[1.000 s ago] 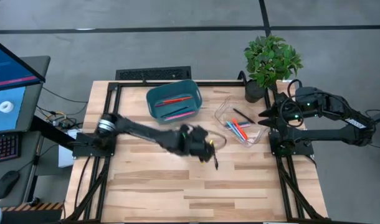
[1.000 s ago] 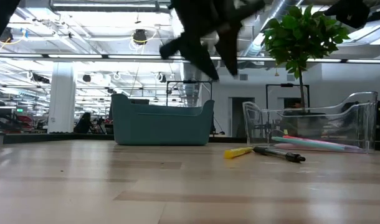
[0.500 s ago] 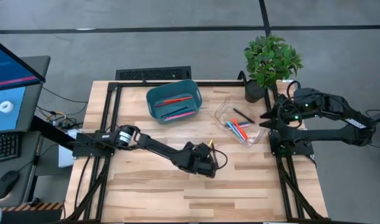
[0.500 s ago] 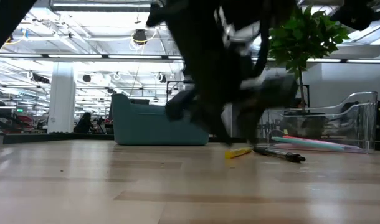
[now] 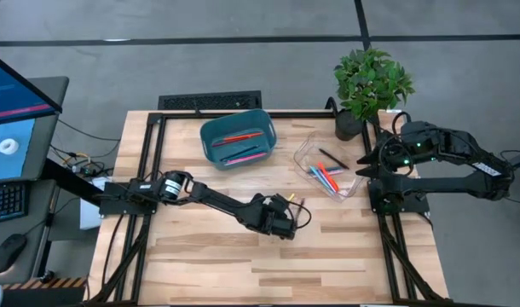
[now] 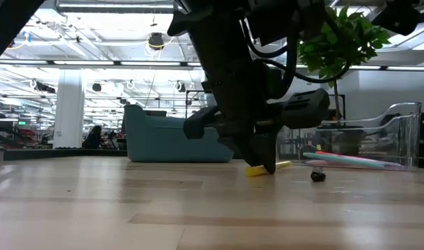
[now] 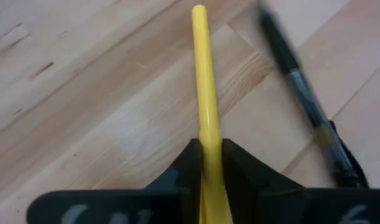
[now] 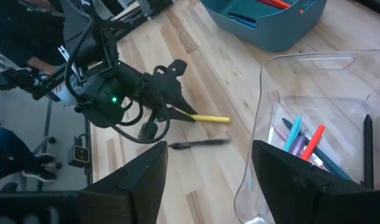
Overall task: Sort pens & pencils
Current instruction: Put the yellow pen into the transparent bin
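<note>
The yellow pencil [image 7: 205, 106] lies on the table [image 5: 200, 256] at the high view's centre, now pinched between the left gripper [image 7: 207, 163] fingers, which a second ago were still descending. Beside it, the black pen [image 7: 305, 99] has been nudged. Pickup looks secured; the right gripper [image 5: 362, 159], fingers apart, waits at the right edge.

We see two matte black jointed arms with looping black cables; the left claw [image 5: 285, 217] has tapered dark fingers [image 7: 189, 163], a green light on its wrist.
</note>
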You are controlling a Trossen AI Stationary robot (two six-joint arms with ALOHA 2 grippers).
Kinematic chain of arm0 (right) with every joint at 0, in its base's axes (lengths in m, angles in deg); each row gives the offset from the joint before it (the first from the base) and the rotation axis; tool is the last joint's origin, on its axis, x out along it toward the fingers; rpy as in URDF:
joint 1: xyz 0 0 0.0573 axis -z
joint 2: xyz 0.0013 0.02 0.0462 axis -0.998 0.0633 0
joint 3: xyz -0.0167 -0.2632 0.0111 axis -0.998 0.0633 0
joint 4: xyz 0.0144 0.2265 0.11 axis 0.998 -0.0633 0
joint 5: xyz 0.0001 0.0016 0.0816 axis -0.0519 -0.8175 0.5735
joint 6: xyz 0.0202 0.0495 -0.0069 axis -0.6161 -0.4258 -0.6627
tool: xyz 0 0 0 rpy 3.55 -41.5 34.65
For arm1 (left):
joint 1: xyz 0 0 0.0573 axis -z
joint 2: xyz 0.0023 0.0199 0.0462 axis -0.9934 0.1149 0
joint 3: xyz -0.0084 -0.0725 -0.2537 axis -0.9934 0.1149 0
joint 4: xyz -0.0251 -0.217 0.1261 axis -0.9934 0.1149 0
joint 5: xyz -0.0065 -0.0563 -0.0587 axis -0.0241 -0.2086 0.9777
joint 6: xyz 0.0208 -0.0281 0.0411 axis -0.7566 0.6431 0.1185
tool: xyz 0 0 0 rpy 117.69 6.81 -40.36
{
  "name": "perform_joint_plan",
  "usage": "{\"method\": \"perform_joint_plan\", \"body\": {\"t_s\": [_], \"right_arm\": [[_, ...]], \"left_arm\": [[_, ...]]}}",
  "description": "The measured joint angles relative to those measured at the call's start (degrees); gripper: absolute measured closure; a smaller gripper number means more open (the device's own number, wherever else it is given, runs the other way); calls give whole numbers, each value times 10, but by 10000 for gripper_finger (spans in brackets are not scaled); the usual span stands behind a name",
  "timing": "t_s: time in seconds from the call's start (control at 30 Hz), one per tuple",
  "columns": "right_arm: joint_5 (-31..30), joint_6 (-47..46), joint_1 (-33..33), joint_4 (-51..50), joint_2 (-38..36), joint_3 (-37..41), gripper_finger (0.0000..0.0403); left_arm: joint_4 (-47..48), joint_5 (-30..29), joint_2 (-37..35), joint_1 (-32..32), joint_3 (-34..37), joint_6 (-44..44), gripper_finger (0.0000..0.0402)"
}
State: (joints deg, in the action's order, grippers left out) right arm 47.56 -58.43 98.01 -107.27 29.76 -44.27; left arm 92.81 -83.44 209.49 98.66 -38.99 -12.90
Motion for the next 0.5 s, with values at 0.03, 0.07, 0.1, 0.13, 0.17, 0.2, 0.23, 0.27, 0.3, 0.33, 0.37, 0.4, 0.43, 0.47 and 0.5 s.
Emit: {"method": "perform_joint_plan", "body": {"t_s": [0.03, 0.07, 0.1, 0.13, 0.17, 0.2, 0.23, 0.27, 0.3, 0.33, 0.37, 0.4, 0.43, 0.47, 0.5], "right_arm": [[0, 0, 0, 0, 0, 0, 149], [0, 0, 0, 0, 0, 0, 148], [0, 1, 0, 0, 0, 0, 148], [0, 1, 0, 0, 0, 0, 149], [0, 1, 0, 0, 0, 0, 149], [0, 1, 0, 1, 0, 0, 149], [0, 1, 0, 1, 0, 0, 149], [0, 1, 0, 3, 0, 0, 149], [0, 1, 0, 6, 0, 0, 149], [0, 0, 0, 10, 0, 0, 149], [0, 0, 0, 15, 0, 0, 149], [0, 1, 0, 22, 0, 0, 149], [0, 0, 0, 31, 0, 0, 149], [0, 0, 0, 42, 0, 0, 149], [0, 0, 0, 53, 0, 0, 149]], "left_arm": [[2, 0, 0, 0, 0, 3, 371], [3, 1, 0, -1, 0, 8, 371], [4, 7, -3, -2, 1, 14, 371], [4, 13, -4, -3, 1, 20, 370], [5, 15, -9, -3, 0, 27, 369], [7, 13, -13, -3, -2, 29, 367], [10, 14, -16, -3, -4, 30, 367], [15, 16, -22, -3, -6, 31, 369], [25, 19, -29, -2, -7, 32, 372], [32, 15, -37, 0, -10, 33, 375], [31, 6, -46, 1, -14, 36, 378], [28, -7, -61, 1, -18, 37, 378], [29, -23, -81, 2, -21, 38, 378], [29, -46, -100, 5, -27, 37, 378], [22, -71, -117, 5, -34, 36, 376]]}}
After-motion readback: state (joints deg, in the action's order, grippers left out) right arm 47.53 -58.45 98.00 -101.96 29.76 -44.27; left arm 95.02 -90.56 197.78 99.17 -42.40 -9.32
